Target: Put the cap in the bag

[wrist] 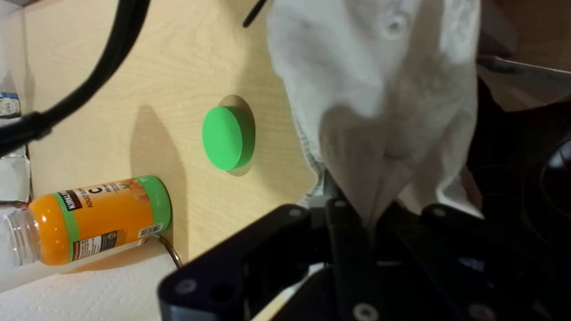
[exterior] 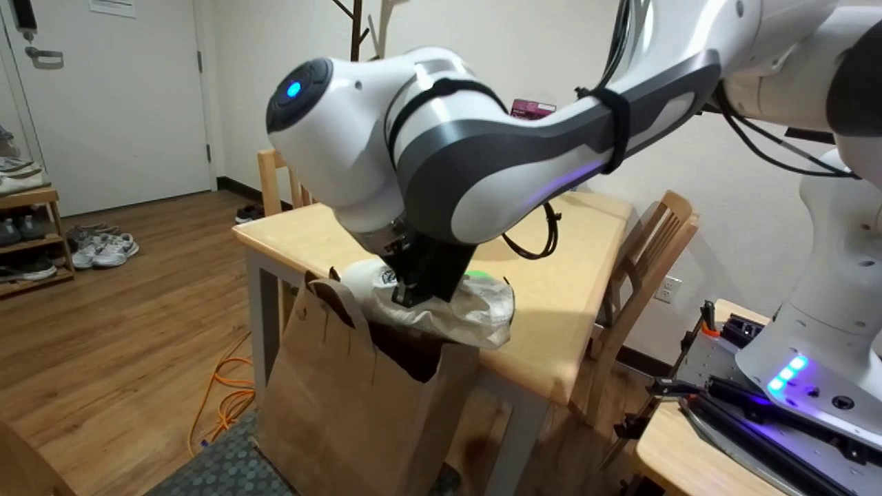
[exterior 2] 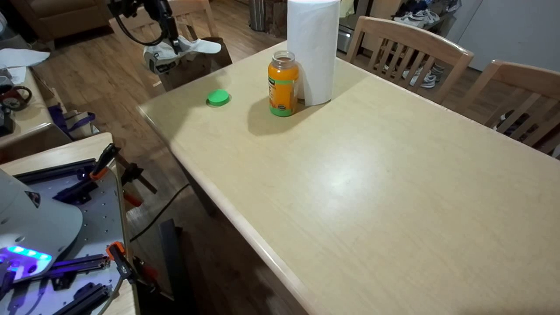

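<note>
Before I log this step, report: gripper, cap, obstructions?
Gripper shut on cap. Cap at mouth of open bag, not inside. No obvious obstruction; bag's interior dark.

On the table [exterior 2: 358, 210] I see an open orange bottle [exterior 2: 282, 89] standing upright, just beside a white paper towel roll [exterior 2: 314, 52]. Near them a green lid [exterior 2: 218, 97] lies flat. In an exterior view I make out an orange cord [exterior: 234, 399] on the floor [exterior: 165, 296], shoes [exterior: 116, 251] by a wooden rack [exterior: 31, 198], and a white door [exterior: 131, 103] with a lever handle [exterior: 47, 54].

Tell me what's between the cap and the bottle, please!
In the wrist view, a green lid lies on the table between the cap and the bottle.
</note>
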You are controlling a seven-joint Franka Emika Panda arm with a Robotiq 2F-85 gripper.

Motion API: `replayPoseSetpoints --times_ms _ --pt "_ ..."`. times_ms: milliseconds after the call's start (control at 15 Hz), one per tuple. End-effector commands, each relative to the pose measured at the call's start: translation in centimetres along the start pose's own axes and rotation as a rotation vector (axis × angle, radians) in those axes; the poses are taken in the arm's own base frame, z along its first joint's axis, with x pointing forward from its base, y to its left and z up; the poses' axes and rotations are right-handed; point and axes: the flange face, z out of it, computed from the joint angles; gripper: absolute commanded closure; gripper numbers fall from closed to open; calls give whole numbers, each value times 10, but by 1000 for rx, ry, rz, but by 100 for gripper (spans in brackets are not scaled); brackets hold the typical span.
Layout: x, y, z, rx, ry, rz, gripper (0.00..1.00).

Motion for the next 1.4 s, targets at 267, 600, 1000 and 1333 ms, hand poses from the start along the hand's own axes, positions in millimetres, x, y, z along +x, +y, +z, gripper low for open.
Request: replayPoseSetpoints --times_ms 267,600,1000,1333 --pt "-3 -30 5 -66 15 -54 95" --pt "-19 -35 -38 -68 137 -30 95" --pt "-31 -37 -71 -82 246 -8 95" --pt "-37 -36 -89 -83 301 9 95"
